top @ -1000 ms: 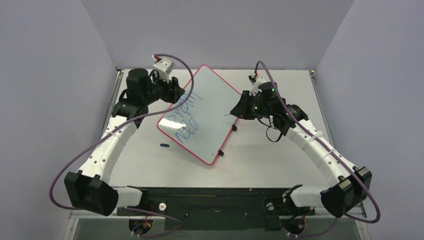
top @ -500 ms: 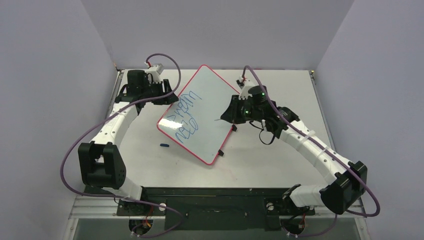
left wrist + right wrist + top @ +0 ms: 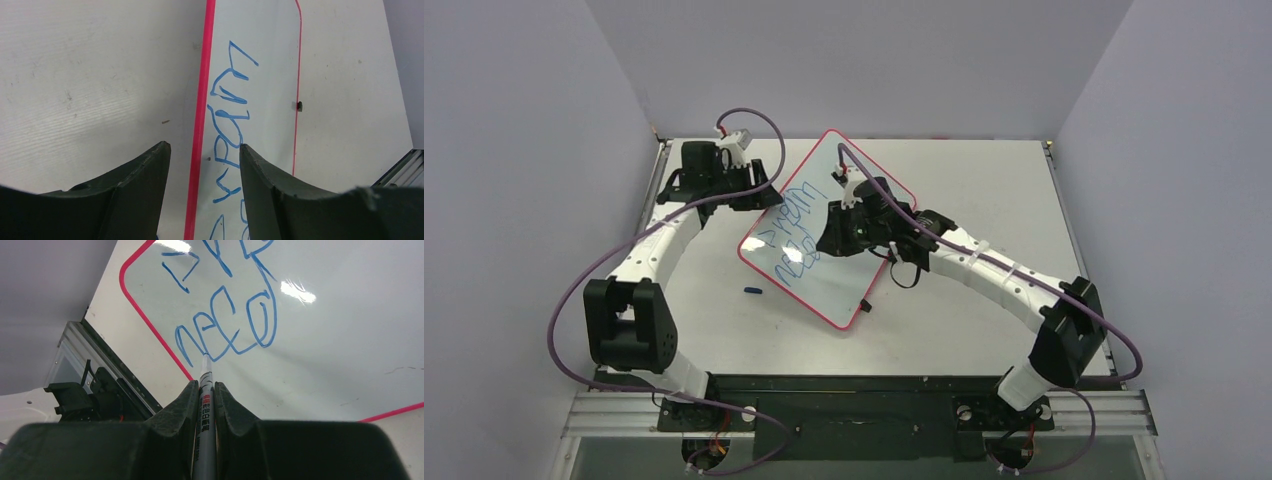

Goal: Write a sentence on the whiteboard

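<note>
The whiteboard (image 3: 834,285) lies askew at the centre of the table (image 3: 984,180). The right gripper (image 3: 204,385) clamps a marker (image 3: 205,410), tip at the second row of the sentence (image 3: 792,240). The left gripper (image 3: 203,147) hangs open above the board's red rim.

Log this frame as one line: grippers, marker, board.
left gripper: open, astride whiteboard rim | right gripper: shut on marker | marker tip: at second row of sentence | sentence: two blue rows visible

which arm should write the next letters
Right. The right gripper is shut on the marker, tip at the sentence; the left gripper is open and empty at the whiteboard edge.
</note>
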### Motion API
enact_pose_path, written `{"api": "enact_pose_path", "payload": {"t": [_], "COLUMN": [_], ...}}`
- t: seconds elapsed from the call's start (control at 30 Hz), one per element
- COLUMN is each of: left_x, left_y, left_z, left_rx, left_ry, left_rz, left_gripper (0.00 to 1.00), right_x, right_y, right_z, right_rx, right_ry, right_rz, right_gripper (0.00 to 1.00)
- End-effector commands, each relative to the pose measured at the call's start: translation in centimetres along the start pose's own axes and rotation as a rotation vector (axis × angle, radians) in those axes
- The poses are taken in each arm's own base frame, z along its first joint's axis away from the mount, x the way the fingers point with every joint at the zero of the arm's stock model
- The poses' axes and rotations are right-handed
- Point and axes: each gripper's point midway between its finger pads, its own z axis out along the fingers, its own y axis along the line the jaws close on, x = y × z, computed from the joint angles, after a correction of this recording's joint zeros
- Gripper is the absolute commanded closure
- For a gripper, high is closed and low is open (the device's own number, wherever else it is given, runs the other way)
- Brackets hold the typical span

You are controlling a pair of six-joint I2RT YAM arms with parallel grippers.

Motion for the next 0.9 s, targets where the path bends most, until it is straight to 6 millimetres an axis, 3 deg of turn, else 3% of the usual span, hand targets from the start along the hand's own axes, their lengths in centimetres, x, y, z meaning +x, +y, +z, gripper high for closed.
{"api": "enact_pose_path", "payload": {"t": [0.0,0.17,0.4,0.87], "left_x": [0.4,0.9,1.1,1.0], "left_y": [0.8,0.8,0.3,-0.2], "left_z": [0.9,1.5,1.8,1.5], "left_rx": [-0.002,0.019,0.051,0.070], "left_ry": [0.008,0.026,0.030,0.020], "left_rz": [-0.028,-0.054,-0.071,-0.057], "left_gripper": [0.50,0.51,0.57,0.60], "right_x": [-2.9,-2.8,-2.3,-1.8], "right_y": [2.6,3.0,2.2,1.0], "right_z": [0.8,2.6,4.1,5.8], "right_rx": [-0.034,-0.025,0.010,0.044], "right_ry": [-0.090,-0.074,-0.059,-0.054], "right_rz": [-0.027,-0.027,-0.013,0.004], "right_gripper": [1.00,1.00,1.00,1.00]}}
